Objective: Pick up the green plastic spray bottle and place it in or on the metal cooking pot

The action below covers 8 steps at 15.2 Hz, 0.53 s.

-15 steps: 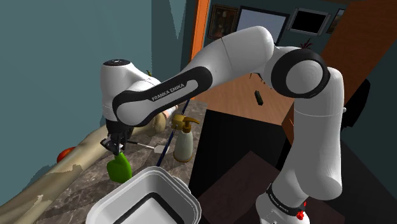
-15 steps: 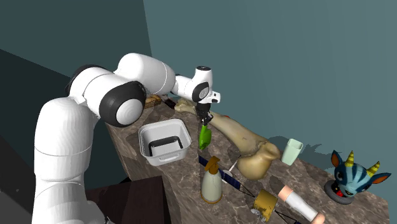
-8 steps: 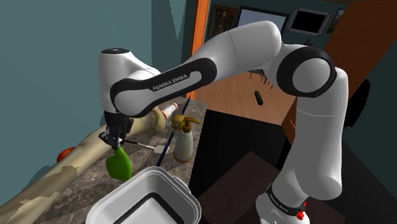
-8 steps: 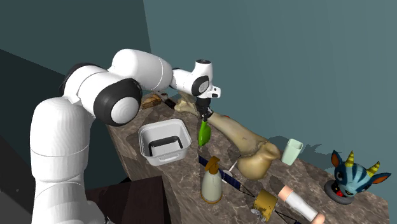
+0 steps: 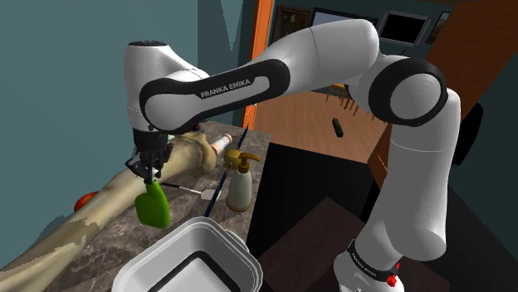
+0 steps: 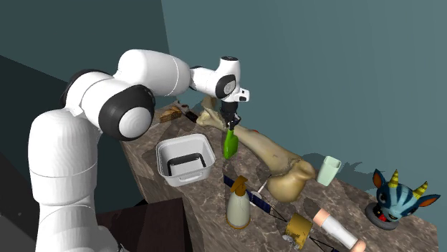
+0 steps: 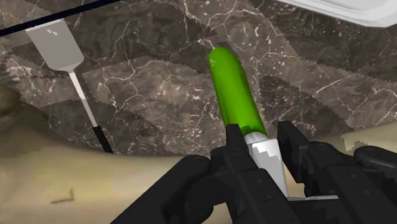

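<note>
The green spray bottle [image 5: 153,206] hangs in the air by its white head, body pointing down over the dark marble counter [image 5: 108,249]. My gripper [image 5: 149,176] is shut on that head. In the second exterior view the bottle [image 6: 229,144] dangles under the gripper [image 6: 231,127], just beside the far corner of the white, box-like pot [image 6: 188,175]. In the wrist view the black fingers [image 7: 230,147] clasp the bottle [image 7: 235,89] and the pot's rim [image 7: 343,7] shows beyond it. In the shoulder view the pot [image 5: 222,242] sits near the bottom, below and right of the bottle.
A long beige bone-shaped object [image 6: 276,163] lies along the wall side of the counter. A cream bottle with a gold pump [image 6: 238,205] and a spatula [image 7: 63,52] lie nearby. A pale green cup [image 6: 328,171] and a blue horned figure [image 6: 396,197] stand farther along.
The arm has lifted the gripper, and the green bottle has risen with it, higher above the counter beside the pot. The grip has stayed shut.
</note>
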Each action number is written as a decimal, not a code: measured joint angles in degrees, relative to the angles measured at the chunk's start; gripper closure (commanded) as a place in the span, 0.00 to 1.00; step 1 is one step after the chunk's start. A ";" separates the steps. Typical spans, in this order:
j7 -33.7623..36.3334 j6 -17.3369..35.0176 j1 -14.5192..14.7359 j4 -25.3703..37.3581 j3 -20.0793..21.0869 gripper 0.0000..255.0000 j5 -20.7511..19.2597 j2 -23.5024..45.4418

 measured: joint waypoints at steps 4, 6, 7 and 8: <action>-0.13 -2.84 -0.02 2.00 0.17 1.00 0.35 -0.89; -0.15 -4.20 0.01 3.07 0.24 1.00 0.48 -1.19; -0.20 -4.99 0.03 3.96 0.24 1.00 0.48 -1.11; -0.22 -5.61 0.01 4.27 0.28 1.00 0.58 -1.42</action>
